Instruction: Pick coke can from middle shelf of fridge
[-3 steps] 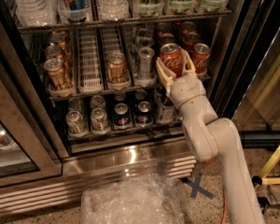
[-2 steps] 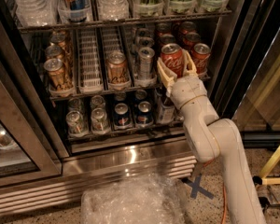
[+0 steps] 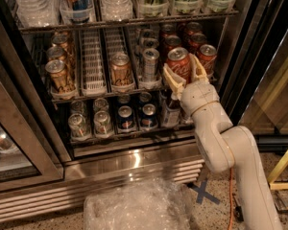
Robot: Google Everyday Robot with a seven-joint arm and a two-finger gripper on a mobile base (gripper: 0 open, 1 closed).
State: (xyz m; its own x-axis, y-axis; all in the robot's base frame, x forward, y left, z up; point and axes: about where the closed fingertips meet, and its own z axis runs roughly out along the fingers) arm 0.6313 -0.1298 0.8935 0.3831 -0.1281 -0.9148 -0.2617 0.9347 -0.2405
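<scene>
The fridge (image 3: 110, 169) stands open in front of me. Its middle shelf (image 3: 93, 91) carries white ribbed can lanes. A red coke can (image 3: 179, 62) stands at the front of a right-hand lane. My gripper (image 3: 185, 73) reaches in from the lower right. Its cream fingers (image 3: 172, 79) press against both sides of that can. More red coke cans (image 3: 207, 55) stand to its right and behind it. Gold-tan cans (image 3: 121, 70) and a silver can (image 3: 150, 63) stand in the lanes to the left.
The upper shelf holds clear tubs and bottles (image 3: 115, 1). The lower shelf holds blue cans and small bottles (image 3: 126, 118). An open glass door (image 3: 12, 143) stands at the right. Crumpled clear plastic (image 3: 139, 207) lies on the floor. A yellow frame (image 3: 284, 169) is at the right.
</scene>
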